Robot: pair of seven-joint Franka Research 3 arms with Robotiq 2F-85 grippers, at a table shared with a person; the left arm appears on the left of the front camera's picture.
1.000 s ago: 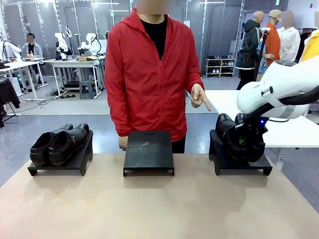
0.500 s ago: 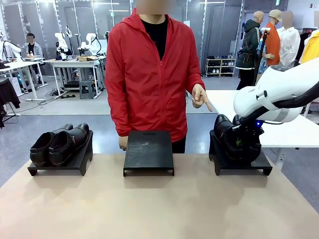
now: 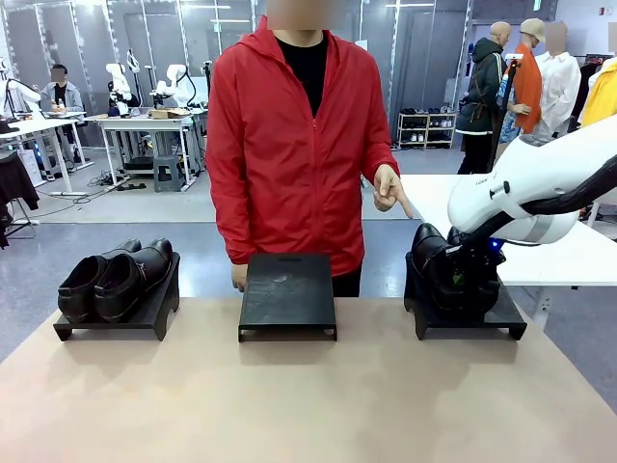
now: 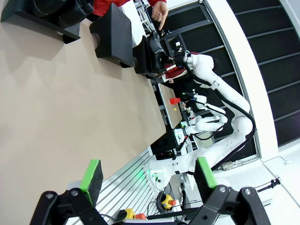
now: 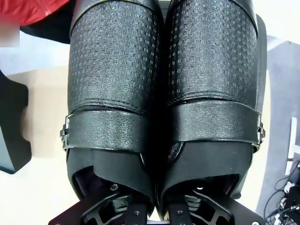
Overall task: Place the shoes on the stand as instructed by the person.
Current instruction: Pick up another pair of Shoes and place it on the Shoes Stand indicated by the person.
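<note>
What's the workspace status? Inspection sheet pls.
Surface: tan table, bare in front of the stands.
Job's things: three black stands; left stand holds a shoe pair; middle stand holds nothing; right stand holds second pair.
Clutter: nothing seen.
Grippers: right gripper with fingers inside the second pair's openings; left gripper open, holding nothing.
Cables: nothing seen on table.
Surroundings: person pointing toward right stand; hand.
</note>
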